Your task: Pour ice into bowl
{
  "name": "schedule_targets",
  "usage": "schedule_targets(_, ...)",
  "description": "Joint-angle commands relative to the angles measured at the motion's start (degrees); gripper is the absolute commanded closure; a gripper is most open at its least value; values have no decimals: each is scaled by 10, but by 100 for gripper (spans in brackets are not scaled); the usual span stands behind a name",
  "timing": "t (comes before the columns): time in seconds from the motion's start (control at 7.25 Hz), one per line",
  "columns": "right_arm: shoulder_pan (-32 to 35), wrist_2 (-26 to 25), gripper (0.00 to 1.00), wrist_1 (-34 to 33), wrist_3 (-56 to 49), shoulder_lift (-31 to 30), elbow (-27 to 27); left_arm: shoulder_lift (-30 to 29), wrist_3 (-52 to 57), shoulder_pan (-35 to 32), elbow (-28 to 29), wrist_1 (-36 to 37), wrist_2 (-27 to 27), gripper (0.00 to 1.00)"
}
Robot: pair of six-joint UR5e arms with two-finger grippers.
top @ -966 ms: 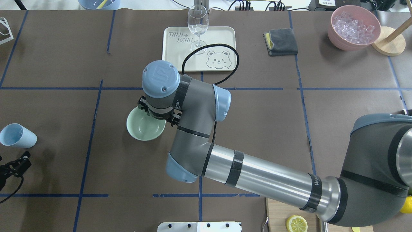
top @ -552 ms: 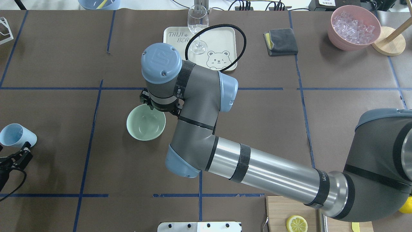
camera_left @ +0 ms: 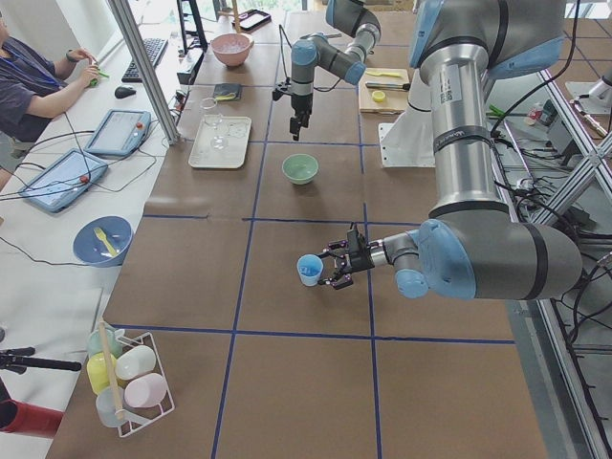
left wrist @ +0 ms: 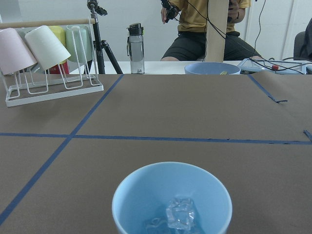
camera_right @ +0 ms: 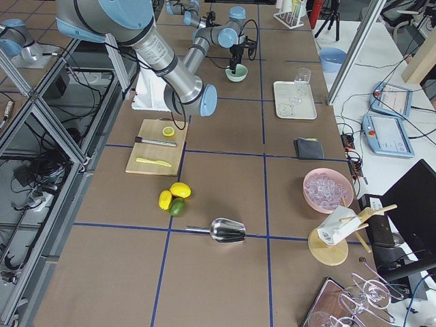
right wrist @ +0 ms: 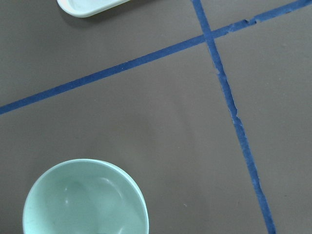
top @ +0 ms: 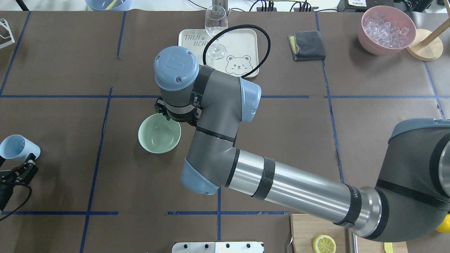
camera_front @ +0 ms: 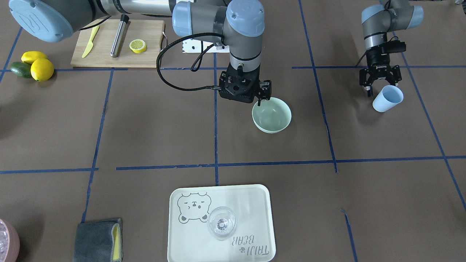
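One bowl [camera_front: 272,115] upright, mouth upward

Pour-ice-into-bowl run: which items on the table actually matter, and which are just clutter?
In play: ice, in the light blue cup; mint-green bowl, empty; left gripper, open beside the cup.

Lying about: pink bowl of ice; wine glass on the tray; grey cloth; cutting board with a lemon half; lemons and lime; metal scoop; cup rack.
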Motion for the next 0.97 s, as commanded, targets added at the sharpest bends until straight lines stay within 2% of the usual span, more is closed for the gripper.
schedule_targets(0.0,7,1,0,-59,-28,-5,39,-6,0,-7,12,0,0,1)
schedule_targets(0.14,11,4,0,-61,-39,-20,56,-4,1,-9,12,0,-1,2)
schedule_targets(0.55,25,6,0,-61,-91,-116,147,-3,7,-35,12,0,-1,2)
schedule_targets(0.83,37,6,0,-61,-125,-147,156,-5,8,-36,17,0,-3,3)
